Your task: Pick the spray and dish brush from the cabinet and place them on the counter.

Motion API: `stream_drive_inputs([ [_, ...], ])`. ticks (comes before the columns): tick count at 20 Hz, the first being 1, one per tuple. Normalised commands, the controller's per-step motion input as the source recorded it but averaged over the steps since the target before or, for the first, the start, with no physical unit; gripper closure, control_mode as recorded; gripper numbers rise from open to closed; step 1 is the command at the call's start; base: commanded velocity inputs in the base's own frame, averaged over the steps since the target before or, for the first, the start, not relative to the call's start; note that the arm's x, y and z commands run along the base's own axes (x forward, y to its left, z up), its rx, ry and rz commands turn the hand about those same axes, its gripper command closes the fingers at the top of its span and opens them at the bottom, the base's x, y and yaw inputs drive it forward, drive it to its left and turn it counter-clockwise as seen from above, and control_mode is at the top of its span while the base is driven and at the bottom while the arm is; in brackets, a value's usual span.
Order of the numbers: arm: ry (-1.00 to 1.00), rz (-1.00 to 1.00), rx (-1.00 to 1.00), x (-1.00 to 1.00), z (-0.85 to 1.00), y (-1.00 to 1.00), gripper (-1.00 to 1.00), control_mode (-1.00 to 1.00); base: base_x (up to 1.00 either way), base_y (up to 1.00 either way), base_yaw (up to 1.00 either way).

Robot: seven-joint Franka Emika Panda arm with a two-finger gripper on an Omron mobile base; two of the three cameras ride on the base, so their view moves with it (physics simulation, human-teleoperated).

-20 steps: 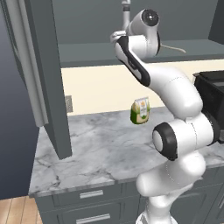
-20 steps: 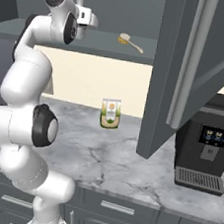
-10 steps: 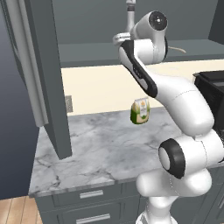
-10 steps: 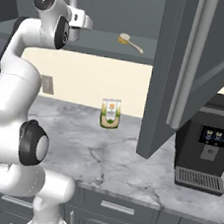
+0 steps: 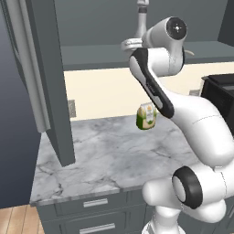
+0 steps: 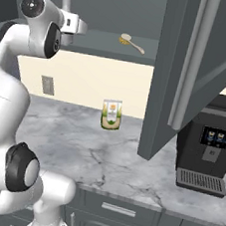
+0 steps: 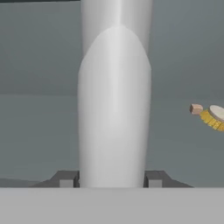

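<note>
the gripper (image 7: pixel 112 179) is up inside the cabinet (image 6: pixel 200 70), its two dark fingertips (image 7: pixel 65 179) pressed against either side of the spray (image 7: pixel 114 105), so it is pinching the bottle near its base. seen from the hand, the spray rises straight up between the tips as one smooth, pale, rounded column that narrows toward the top, slightly glossy and translucent grey-white. the left base view shows its thin neck standing upright above the hand, over the grey inner shelf. one dish brush (image 6: pixel 130 42) lies flat on that same shelf, off to the gripper's right and a little farther back, apart from the bottle; it has a thin cream handle and a small round head with short yellowish bristles (image 7: pixel 212 118). well below the gripper, the counter (image 5: pixel 105 160) is a flat marble slab with dark veins, and one green-and-cream pouch (image 5: pixel 146 116) stands on it. one dark coffee machine (image 6: pixel 208 147) sits on the counter far to the gripper's right.
</note>
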Motion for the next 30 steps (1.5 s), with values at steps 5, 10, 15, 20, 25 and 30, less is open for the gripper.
stream_drive_inputs([
  [5,-0.01,0.01,0.01,-0.65,0.34,0.0,1.0,-1.0,0.0,0.0,0.0],
  [10,-0.01,0.0,0.03,-0.68,0.15,0.0,1.0,-1.0,0.0,0.0,0.0],
  [15,-0.02,0.0,0.01,-0.7,-0.04,0.0,1.0,-1.0,0.0,0.0,0.0],
  [20,-0.04,0.02,0.0,-0.59,-0.44,0.0,1.0,-1.0,0.0,0.0,0.0],
  [25,-0.06,0.04,0.0,-0.58,-0.48,0.0,1.0,-1.0,0.0,0.0,0.0],
  [30,-0.07,0.07,0.0,-0.66,-0.31,0.0,1.0,-1.0,0.0,0.0,0.0],
])
